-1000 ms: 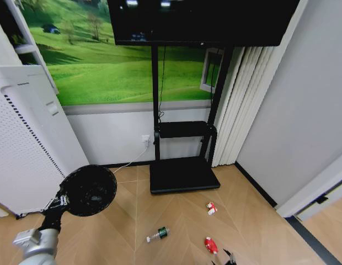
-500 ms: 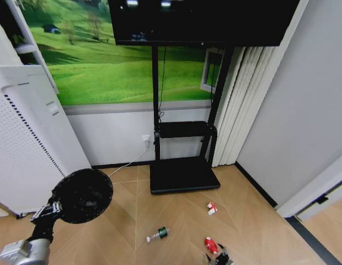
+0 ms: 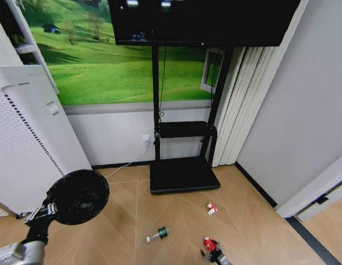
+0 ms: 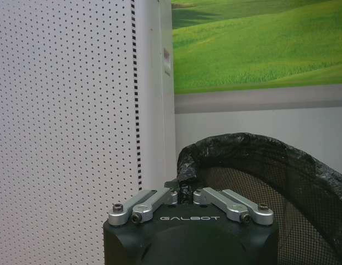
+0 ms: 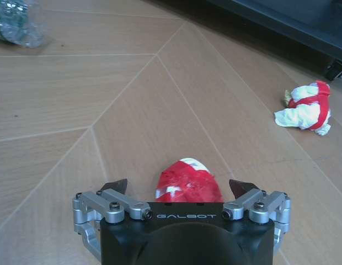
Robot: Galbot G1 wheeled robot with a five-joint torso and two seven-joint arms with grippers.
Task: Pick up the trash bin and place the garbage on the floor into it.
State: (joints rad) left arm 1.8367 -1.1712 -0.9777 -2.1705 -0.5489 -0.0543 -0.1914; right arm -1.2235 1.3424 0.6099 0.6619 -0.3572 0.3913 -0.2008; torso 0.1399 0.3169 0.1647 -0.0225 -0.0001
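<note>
The black mesh trash bin (image 3: pixel 77 197) hangs above the floor at the lower left, its mouth facing me. My left gripper (image 3: pixel 43 212) is shut on its rim; the left wrist view shows the gripper (image 4: pixel 185 192) clamped on the bag-lined edge of the bin (image 4: pixel 259 176). On the floor lie a clear bottle with a green label (image 3: pixel 158 234), a red-and-white packet (image 3: pixel 211 207) and a red crumpled piece (image 3: pixel 208 243). My right gripper (image 3: pixel 215 256) is low over that red piece. In the right wrist view the gripper (image 5: pixel 178 186) is open, its fingers straddling the red piece (image 5: pixel 188 178).
A tall white perforated appliance (image 3: pixel 22 149) stands at the left, close beside the bin. A black TV stand base (image 3: pixel 182 174) sits against the far wall. Also on the wood floor are the packet (image 5: pixel 304 109) and the bottle (image 5: pixel 16 22). A grey wall runs along the right.
The left arm has carried the bin a little left and down. The right gripper has come forward along the floor and now straddles the red piece.
</note>
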